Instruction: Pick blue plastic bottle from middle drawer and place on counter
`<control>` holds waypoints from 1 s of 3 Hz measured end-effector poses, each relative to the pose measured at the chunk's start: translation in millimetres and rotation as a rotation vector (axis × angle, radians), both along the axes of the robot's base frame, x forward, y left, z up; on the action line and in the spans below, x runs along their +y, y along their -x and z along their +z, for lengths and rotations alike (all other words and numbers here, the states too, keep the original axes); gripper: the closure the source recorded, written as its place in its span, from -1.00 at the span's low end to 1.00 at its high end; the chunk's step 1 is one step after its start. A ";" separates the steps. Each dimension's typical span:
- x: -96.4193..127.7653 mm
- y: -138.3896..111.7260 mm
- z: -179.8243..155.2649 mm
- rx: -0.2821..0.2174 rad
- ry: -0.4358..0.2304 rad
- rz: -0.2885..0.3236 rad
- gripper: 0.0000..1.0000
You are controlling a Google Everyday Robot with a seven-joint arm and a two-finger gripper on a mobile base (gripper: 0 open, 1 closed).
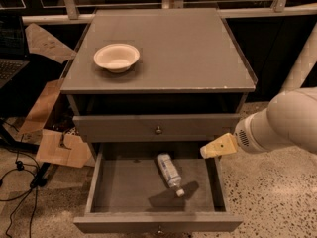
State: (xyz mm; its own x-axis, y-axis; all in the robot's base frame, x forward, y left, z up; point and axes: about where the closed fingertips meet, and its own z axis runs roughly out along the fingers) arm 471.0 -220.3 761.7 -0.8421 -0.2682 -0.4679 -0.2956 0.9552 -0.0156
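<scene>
Blue plastic bottle (169,168) lies on its side on the floor of the middle drawer (124,187), which is pulled out under the counter's front edge. Bottle sits right of centre, white cap pointing to the drawer's front right, w/ a shadow beside it. Gripper (218,146) hangs over the drawer's right wall, below the front-right corner of the counter (188,48), above and right of the bottle, not touching it. Open or closed: can't tell. Arm comes in from the right. Upper drawer front (119,129) is closed. Cream bowl (117,57) stands on the counter near its left edge, closer to the front-left corner. Cardboard (62,148) on the floor at left.
</scene>
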 end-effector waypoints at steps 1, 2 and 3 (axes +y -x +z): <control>4.5 -0.6 -34.5 0.047 -0.041 -0.035 -1.00; 4.5 -0.6 -34.5 0.047 -0.042 -0.035 -1.00; 8.7 0.4 -48.2 0.067 -0.084 -0.029 -1.00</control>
